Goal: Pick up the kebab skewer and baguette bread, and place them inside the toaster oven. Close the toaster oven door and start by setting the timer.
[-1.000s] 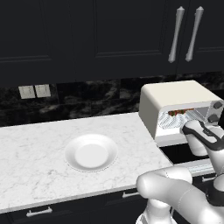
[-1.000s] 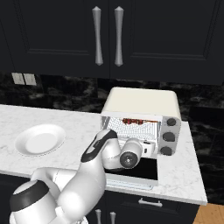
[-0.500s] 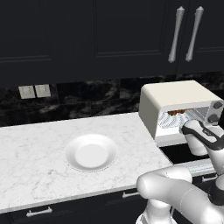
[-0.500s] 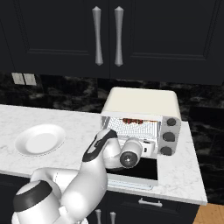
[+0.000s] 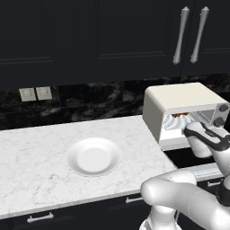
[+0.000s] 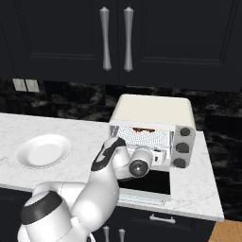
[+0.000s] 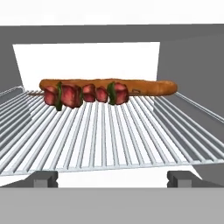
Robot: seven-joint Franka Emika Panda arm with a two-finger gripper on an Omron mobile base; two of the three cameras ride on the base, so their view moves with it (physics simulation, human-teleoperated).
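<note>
The toaster oven [image 6: 156, 111] stands on the counter with its door [image 6: 147, 182] folded down flat. In the hand view the kebab skewer [image 7: 83, 94] lies across the back of the wire rack [image 7: 105, 140]. The baguette bread [image 7: 148, 86] lies just behind the skewer and touches it. My gripper [image 7: 112, 177] is open at the front edge of the rack, holding nothing, well short of both foods. From the base views the toaster oven [image 5: 179, 96] has my hand right at its mouth. Red bits of the skewer [image 6: 141, 129] show inside.
A white plate [image 5: 93, 157] [image 6: 43, 151] sits on the marble counter [image 5: 36, 152] left of the oven. Three dark knobs [image 6: 182, 147] run down the oven's right front. Dark upper cabinets with long handles [image 6: 116, 40] hang above. Wall outlets [image 5: 35, 93] are at the far left.
</note>
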